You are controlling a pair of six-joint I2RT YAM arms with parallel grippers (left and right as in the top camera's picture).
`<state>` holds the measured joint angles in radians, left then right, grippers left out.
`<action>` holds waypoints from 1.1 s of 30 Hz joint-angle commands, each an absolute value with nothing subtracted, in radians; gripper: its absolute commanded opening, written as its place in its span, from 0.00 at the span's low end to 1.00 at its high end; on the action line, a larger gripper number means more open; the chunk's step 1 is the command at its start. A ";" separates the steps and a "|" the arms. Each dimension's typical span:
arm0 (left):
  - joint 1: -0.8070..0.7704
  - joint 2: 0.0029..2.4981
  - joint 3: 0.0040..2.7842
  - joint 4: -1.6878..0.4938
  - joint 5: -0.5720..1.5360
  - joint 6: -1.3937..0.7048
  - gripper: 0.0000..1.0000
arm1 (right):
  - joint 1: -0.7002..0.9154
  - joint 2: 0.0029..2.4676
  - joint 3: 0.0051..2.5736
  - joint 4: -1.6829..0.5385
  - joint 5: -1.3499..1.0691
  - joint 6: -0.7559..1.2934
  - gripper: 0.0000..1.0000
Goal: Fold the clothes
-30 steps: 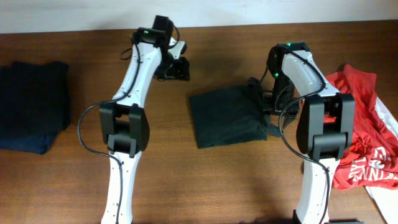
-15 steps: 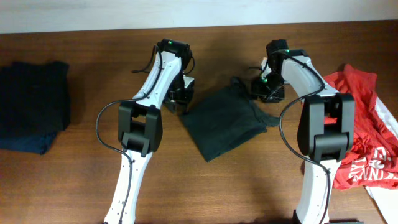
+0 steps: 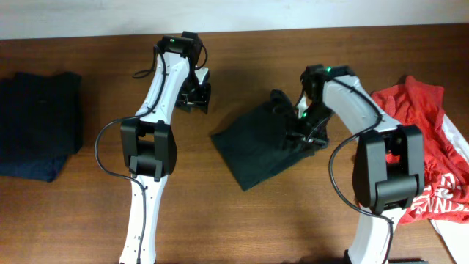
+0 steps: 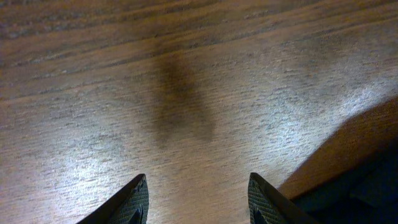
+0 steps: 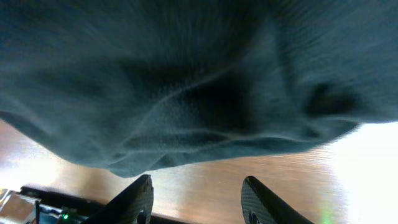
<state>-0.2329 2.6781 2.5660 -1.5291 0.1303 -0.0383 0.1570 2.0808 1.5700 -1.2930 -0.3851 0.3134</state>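
"Overhead, where does the charcoal garment (image 3: 253, 147) lie?"

"Near the middle of the wooden surface (image 3: 220, 213). It is folded into a rough rectangle and turned askew, so one corner points toward the bottom of the view. Its right end is bunched up rather than flat."

"And the right hand (image 3: 304, 134)?"

"It sits over that bunched right end. The right wrist view shows its two fingers (image 5: 140, 199) wide apart with only bare wood between them. Rumpled charcoal cloth fills the picture beyond the fingertips. The hand is released and grips nothing."

"The left hand (image 3: 195, 95)?"

"It is over bare wood, up and to the left of the garment and apart from it. The left wrist view shows its fingers (image 4: 137, 199) spread with nothing between them, so it is released as well. A dark shape cuts into the lower right corner of that view, but too little of it shows to tell what it is."

"What else lies on the surface?"

"A navy pile (image 3: 37, 125) lies folded at the far left, well apart from both arms. A red garment (image 3: 425, 139) with white lettering is heaped at the right edge, just beside the right arm. A bit of white garment (image 3: 451, 235) shows at the lower right corner, touching the red one."
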 commanded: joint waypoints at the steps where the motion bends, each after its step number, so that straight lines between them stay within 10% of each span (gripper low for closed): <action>1: -0.226 2.636 2.586 -1.545 0.138 -0.041 0.51 | 0.170 2.073 1.468 -1.159 -0.479 0.358 0.50; 6: -0.226 2.636 2.586 -1.558 0.138 -0.041 0.51 | 0.171 2.073 1.438 -1.047 -0.475 0.376 0.04; 10: -0.226 2.636 2.586 -1.556 0.138 -0.041 0.51 | 0.163 2.071 1.456 -1.427 -0.294 0.226 0.06; 14: -0.226 2.636 2.586 -1.565 0.138 -0.041 0.51 | 0.163 2.071 1.393 -1.340 -0.020 0.381 0.27; 21: -0.226 2.636 2.586 -1.568 0.141 -0.041 0.51 | 0.163 2.071 1.367 -0.939 0.184 0.291 0.30; 26: -0.226 2.636 2.586 -1.522 0.260 -0.040 0.65 | 0.165 2.071 1.444 -0.737 -0.323 0.049 0.37; 33: -0.226 2.636 2.586 -1.433 0.639 0.120 0.83 | 0.032 2.070 1.578 -1.015 -0.160 0.063 0.43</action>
<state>-0.2321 2.6778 2.5660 -1.4311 0.5045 0.0086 0.0772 2.0670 1.5524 -0.9878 -0.1837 0.0666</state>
